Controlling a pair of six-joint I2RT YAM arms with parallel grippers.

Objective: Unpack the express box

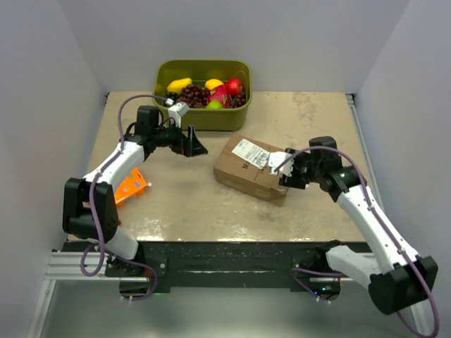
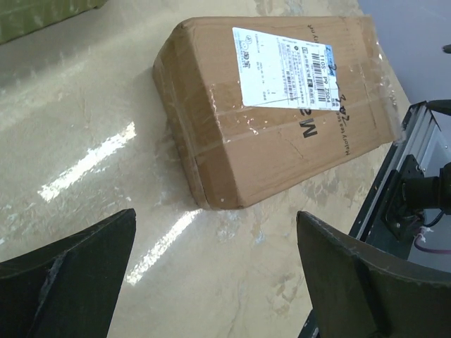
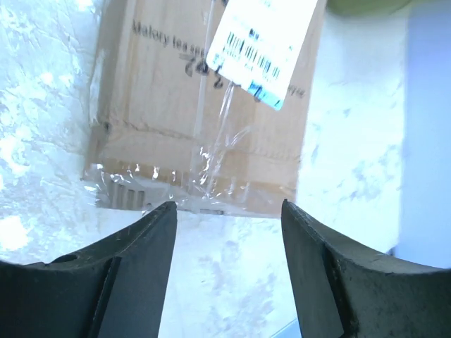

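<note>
The express box point(image 1: 250, 169) is a brown taped carton with a white label on top, lying closed in the middle of the table. It fills the upper part of the left wrist view point(image 2: 282, 105) and the top of the right wrist view point(image 3: 204, 105). My left gripper point(image 1: 196, 146) is open and empty, hovering a short way left of the box, apart from it point(image 2: 215, 274). My right gripper point(image 1: 287, 172) is open and empty just off the box's right end, its jaws facing the taped edge point(image 3: 227, 232).
An olive-green bin point(image 1: 203, 91) full of fruit stands at the back, behind the left gripper. A flat orange package point(image 1: 130, 186) lies at the left, by the left arm. Grey walls close in three sides of the table.
</note>
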